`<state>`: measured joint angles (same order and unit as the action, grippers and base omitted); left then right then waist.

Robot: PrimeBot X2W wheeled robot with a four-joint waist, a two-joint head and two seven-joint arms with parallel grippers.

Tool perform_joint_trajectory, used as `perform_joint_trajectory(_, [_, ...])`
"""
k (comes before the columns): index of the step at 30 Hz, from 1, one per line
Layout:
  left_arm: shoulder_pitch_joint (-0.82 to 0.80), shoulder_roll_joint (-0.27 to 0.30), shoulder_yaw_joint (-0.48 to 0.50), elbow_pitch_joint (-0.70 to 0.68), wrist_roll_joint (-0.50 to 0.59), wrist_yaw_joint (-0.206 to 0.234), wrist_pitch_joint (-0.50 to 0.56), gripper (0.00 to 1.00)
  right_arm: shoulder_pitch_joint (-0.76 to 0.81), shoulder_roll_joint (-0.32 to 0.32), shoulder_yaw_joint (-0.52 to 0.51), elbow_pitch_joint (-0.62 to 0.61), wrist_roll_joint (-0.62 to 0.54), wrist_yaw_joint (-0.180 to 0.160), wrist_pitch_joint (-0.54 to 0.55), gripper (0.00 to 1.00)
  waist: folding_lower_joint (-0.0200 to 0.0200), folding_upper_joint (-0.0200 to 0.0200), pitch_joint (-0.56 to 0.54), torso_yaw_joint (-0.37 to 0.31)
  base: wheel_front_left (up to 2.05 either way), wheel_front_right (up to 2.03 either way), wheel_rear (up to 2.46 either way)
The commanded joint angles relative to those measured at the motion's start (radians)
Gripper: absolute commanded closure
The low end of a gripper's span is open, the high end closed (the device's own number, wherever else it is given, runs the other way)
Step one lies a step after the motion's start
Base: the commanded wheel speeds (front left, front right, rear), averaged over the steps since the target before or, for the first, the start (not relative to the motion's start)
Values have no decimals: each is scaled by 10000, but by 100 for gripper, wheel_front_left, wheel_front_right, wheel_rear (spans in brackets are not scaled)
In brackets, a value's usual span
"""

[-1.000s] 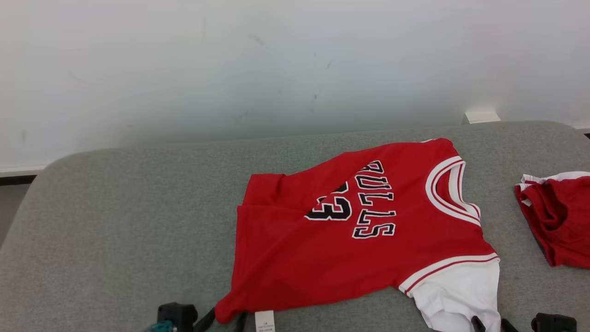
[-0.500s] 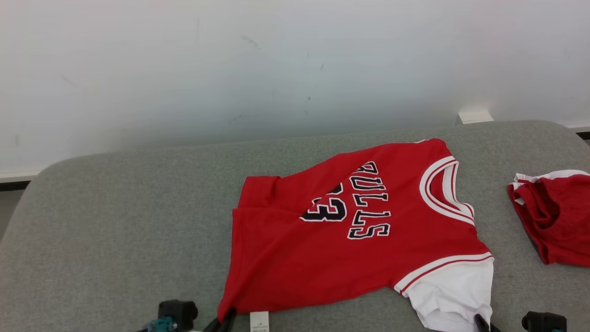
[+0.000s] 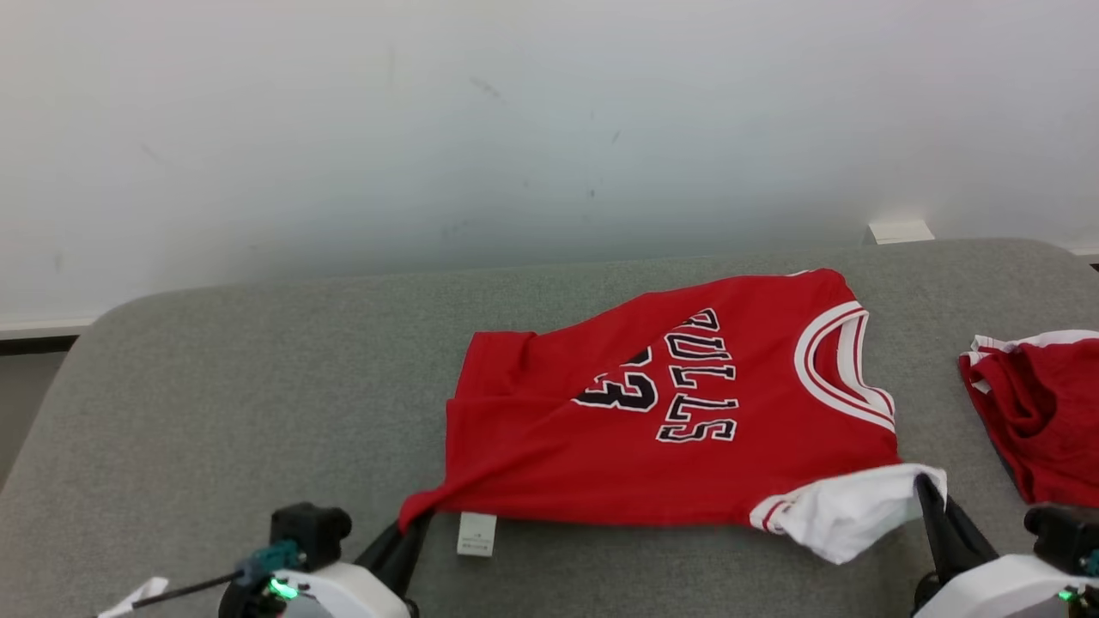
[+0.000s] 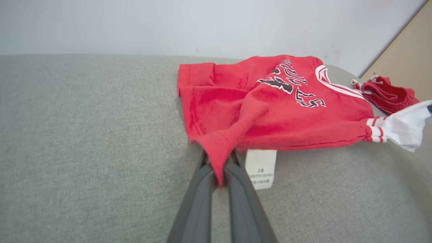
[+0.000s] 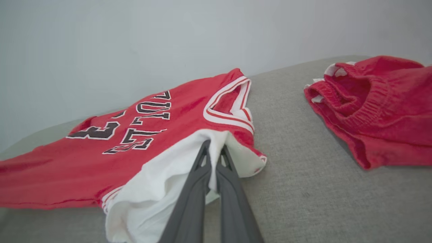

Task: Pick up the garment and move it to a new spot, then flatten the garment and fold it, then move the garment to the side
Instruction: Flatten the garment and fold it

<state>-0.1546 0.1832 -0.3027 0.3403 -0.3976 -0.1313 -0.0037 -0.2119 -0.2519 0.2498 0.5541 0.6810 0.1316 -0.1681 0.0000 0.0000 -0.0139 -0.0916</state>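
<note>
A red Bulls jersey (image 3: pixel 601 446) lies on a grey padded surface (image 3: pixel 215 386), right of centre, with its collar toward the robot's right. The left gripper (image 4: pixel 217 165) pinches the jersey's red hem corner, just beside a white care label (image 3: pixel 476 534). The right gripper (image 5: pixel 214 152) pinches the white sleeve (image 3: pixel 846 515). A second, crumpled red garment (image 3: pixel 1043 421) lies apart at the right edge.

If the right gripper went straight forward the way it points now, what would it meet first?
The red basketball jersey itself: the right gripper is shut on its white sleeve, and just beyond probably lies the white-striped collar, though depth is unclear.
</note>
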Motion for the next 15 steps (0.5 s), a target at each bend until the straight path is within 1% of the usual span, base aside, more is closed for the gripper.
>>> perform_joint_trajectory(1, [-270,207,-4,-98,-79,16,72,100,-286,-57,28,-216,137,-22,7,100,0,0,82,-37,0,0,0])
perform_joint_trajectory(6, [-1562,881,-159,-134,251,18,358,100,-1492,-240,131,-842,590,-22,224,100,0,0,667,-59,0,0,0])
perform_joint_trajectory(10, [-3249,1378,-767,262,-177,16,697,100,-2931,-493,261,-845,877,-22,458,100,0,0,1379,96,0,0,0])
perform_joint_trajectory(15, [-5752,1840,-1441,1422,-1104,17,1081,100,-5288,-856,610,-348,1135,-22,715,100,0,0,2394,163,0,0,0])
